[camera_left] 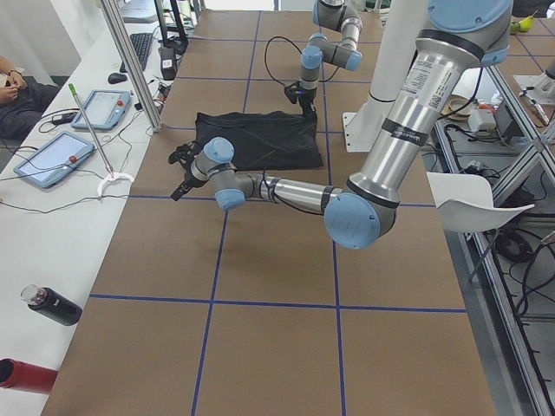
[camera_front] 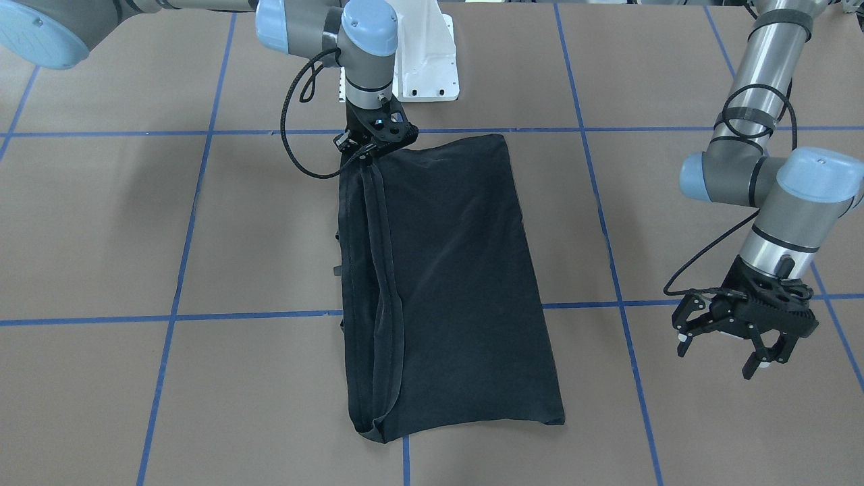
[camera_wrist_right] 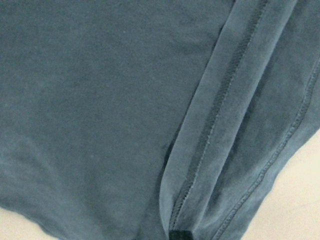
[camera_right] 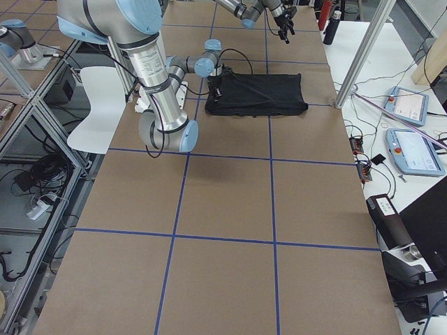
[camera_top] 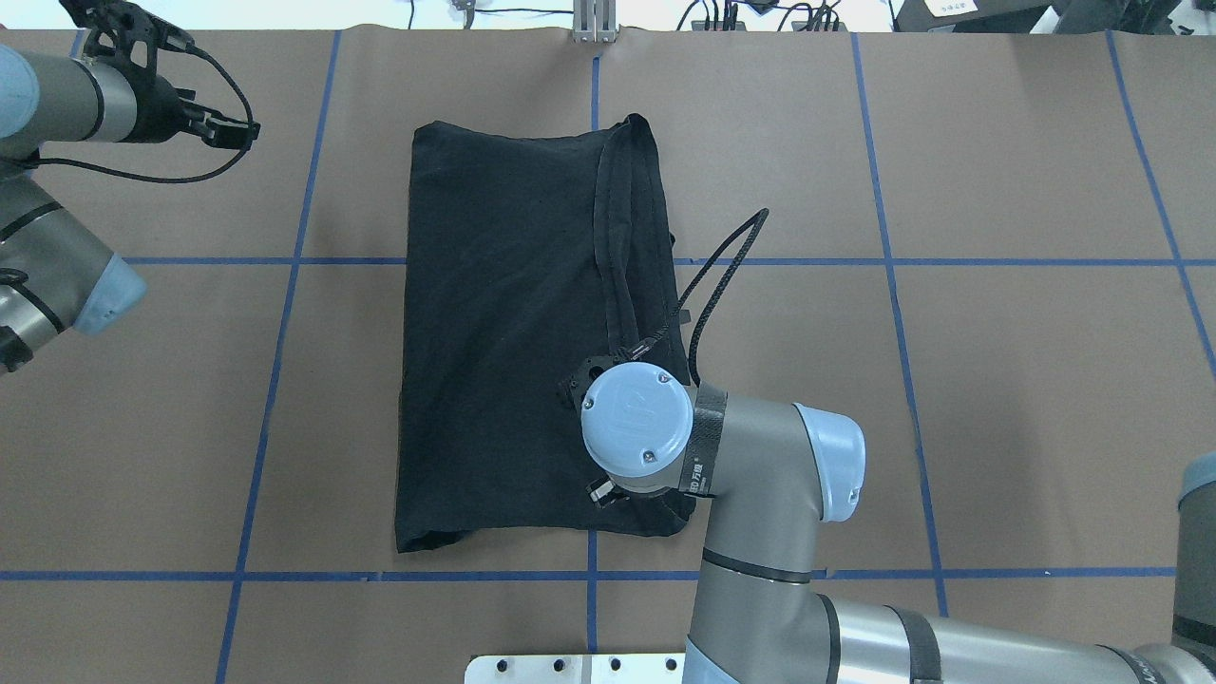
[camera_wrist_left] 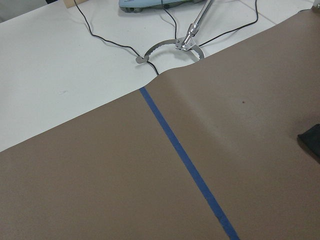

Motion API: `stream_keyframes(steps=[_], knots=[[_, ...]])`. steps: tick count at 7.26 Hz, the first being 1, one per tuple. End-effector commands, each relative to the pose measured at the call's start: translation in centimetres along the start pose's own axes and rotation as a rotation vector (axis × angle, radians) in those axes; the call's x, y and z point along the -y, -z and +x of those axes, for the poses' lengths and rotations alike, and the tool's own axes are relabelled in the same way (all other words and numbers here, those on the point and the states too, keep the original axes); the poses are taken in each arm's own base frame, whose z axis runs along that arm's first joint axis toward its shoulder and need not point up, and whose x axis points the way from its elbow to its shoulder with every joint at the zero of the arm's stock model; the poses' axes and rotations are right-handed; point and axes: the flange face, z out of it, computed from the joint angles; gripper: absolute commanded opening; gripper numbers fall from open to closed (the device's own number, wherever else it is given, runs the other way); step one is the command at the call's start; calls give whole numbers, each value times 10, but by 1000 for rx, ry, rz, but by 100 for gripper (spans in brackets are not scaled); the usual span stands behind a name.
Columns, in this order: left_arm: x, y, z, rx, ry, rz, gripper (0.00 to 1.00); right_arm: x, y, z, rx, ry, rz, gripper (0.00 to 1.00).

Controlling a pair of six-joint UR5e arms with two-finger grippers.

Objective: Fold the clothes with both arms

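Note:
The black T-shirt (camera_front: pixel 452 283) lies folded into a long rectangle on the brown table, graphic hidden; it also shows in the overhead view as the shirt (camera_top: pixel 503 323). My right gripper (camera_front: pixel 370 147) is shut on the shirt's hemmed edge at the corner nearest the robot's base, and a raised ridge of hem runs from it to the far corner. The right wrist view is filled by shirt fabric (camera_wrist_right: pixel 100 100) and stitched hems. My left gripper (camera_front: pixel 723 356) hangs open and empty above bare table, well clear of the shirt. In the left wrist view only a shirt corner (camera_wrist_left: pixel 312 142) shows.
Blue tape lines (camera_front: pixel 611 263) grid the brown table cover. The white pedestal base (camera_front: pixel 425 61) stands just behind the shirt. A white side table (camera_left: pixel 52 199) along the operators' edge holds tablets, cables, a reach tool (camera_wrist_left: pixel 192 35) and bottles. A person's hand (camera_left: pixel 9 74) is there.

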Motion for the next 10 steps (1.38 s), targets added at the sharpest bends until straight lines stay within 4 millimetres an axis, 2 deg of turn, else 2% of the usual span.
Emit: stream_keyframes(steps=[1,3,4,5,7,8,9,10], knots=[[1,0,0,0,-2,1,100,-4,3,0,-14,-2,-14,0],[1,1,1,-1,-1,2,100,-9,3,17,-51,-22,-17,0],[2,0,1,-1,-1,2,100,-20,-3,30,-63,-28,-20,0],[2,0,1,-3,-1,1,100,-28,9,36,-43,-24,-6,0],[3,0,3,-3,-1,-1,100,-13,21,38,-18,-40,38,0],[7,0,5,-4,0,2,100,3,35,43,-5,-79,74,15],[12,3,12,-17,36,1,100,20,55,54,8,-174,109,78],[22,19,30,-86,109,-28,100,28,74,65,28,-277,144,100]])
